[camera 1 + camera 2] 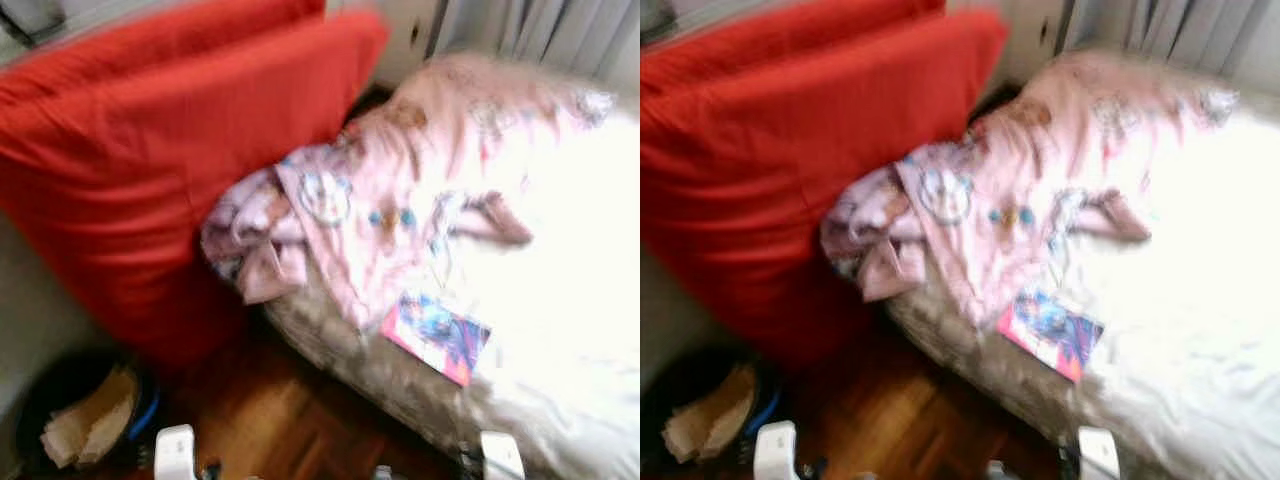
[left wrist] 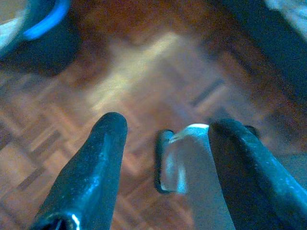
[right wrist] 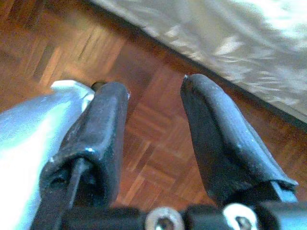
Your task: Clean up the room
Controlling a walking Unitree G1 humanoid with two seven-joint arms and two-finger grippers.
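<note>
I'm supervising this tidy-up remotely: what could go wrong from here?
The head views are blurred, so aiming at anything now is unreliable. The colourful booklet lies near the edge of the bed and could slide off if the pink blanket is pulled. The dark bin stands on the floor close to the robot's left side and could be knocked. Both the left gripper and right gripper hang open above the parquet.

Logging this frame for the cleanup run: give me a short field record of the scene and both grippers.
surface: bed, pale cover, beside wood parquet floor
on bed: crumpled pink patterned fabric; pink-and-blue booklet near the edge
beside bed: large red cushion
floor: dark bin holding paper
left gripper: open, above floor, holding nothing
right gripper: open, above floor near bed edge
image quality: head views blurred
</note>
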